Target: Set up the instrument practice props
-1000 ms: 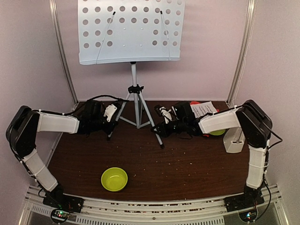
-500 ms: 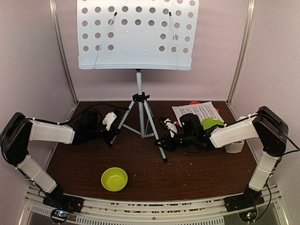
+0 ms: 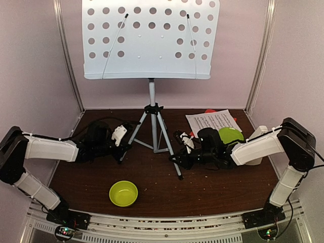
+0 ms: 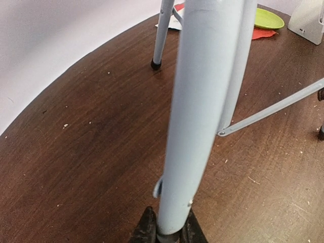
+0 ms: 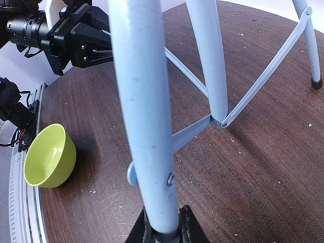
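Top external view: the music stand (image 3: 150, 40) occupies the centre of the frame. Its perforated desk fills the upper middle, and its grey tripod is spread over the dark table (image 3: 212, 187) below. The stand is gripped low on two legs at once. This hold is judged to keep the tall, top-heavy frame from tipping or twisting while it is positioned.

The left gripper (image 3: 123, 147) is clamped on the leg left of centre. The right gripper (image 3: 178, 162) is clamped on the leg right of centre, just above its foot. In each wrist view, dark fingertips are seen at the bottom edge pinching a pale painted tube, with no gap left beside it. The third leg (image 4: 162, 30), at the upper middle of the left wrist view, is not gripped. Whether its black foot bears on the table cannot be told.

The desk is pale and punched with rows of round holes. Two wire page retainers lie against its face, and a shallow lip runs along its lower edge. No page is set on it. Thin braces join the legs to the centre column.

The sheet-music pages (image 3: 212, 120) lie flat right of centre, with a red page (image 3: 210, 111) showing behind them. A lime plate (image 3: 230, 134) is set at their lower right corner. The metronome (image 3: 258, 132) stands near the right edge, largely hidden behind the right arm. A lime bowl (image 3: 123, 193) sits lower left of centre, well apart from the stand.
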### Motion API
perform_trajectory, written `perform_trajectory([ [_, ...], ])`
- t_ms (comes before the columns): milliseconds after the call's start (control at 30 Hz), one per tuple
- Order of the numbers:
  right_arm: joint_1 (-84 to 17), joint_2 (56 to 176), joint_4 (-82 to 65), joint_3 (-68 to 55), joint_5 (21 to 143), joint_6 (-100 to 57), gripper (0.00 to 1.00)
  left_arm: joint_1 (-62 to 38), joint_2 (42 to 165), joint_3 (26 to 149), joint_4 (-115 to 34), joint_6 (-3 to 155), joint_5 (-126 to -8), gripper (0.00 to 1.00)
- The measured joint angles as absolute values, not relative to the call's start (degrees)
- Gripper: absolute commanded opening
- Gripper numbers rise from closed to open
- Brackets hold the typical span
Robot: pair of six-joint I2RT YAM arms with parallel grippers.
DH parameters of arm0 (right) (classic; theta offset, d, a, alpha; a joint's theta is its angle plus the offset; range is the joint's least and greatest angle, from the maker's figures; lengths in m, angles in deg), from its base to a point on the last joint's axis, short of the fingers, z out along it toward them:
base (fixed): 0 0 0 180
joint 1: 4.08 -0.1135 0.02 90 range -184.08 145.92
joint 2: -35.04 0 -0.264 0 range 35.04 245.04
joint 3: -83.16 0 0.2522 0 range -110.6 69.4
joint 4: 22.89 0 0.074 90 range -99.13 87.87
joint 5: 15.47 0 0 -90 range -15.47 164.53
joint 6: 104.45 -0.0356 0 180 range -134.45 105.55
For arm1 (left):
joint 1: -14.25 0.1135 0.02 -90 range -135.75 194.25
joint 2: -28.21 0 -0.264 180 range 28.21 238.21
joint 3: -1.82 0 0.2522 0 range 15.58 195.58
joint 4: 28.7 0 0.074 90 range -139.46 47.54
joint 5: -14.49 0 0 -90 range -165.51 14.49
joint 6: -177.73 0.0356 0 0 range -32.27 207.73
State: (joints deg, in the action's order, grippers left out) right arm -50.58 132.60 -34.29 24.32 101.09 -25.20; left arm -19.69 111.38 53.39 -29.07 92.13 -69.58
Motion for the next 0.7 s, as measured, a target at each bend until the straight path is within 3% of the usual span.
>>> perform_trajectory([
  [100,-50.6,132.1,-34.0,24.9,100.8,-26.8,0.43,-19.8,111.4,53.4,-29.1,91.0,-69.9,0.31],
  [167,-50.6,131.2,-33.0,25.7,100.7,-27.5,0.52,-19.7,111.3,53.4,-29.5,89.0,-70.6,0.43],
  [267,-50.6,129.9,-31.3,26.1,100.3,-28.4,0.63,-19.2,110.4,53.5,-31.5,87.1,-71.4,0.80],
  [333,-50.6,128.2,-30.0,26.1,99.7,-28.4,0.67,-19.1,108.9,53.5,-33.0,86.3,-71.8,0.94],
  [633,-49.5,117.7,-23.4,25.1,91.6,-26.1,0.99,-16.8,97.2,52.3,-33.9,81.8,-75.0,0.98],
  [700,-48.4,116.1,-21.4,24.1,88.9,-25.3,1.00,-15.5,94.9,51.1,-34.1,80.3,-76.8,0.98],
])
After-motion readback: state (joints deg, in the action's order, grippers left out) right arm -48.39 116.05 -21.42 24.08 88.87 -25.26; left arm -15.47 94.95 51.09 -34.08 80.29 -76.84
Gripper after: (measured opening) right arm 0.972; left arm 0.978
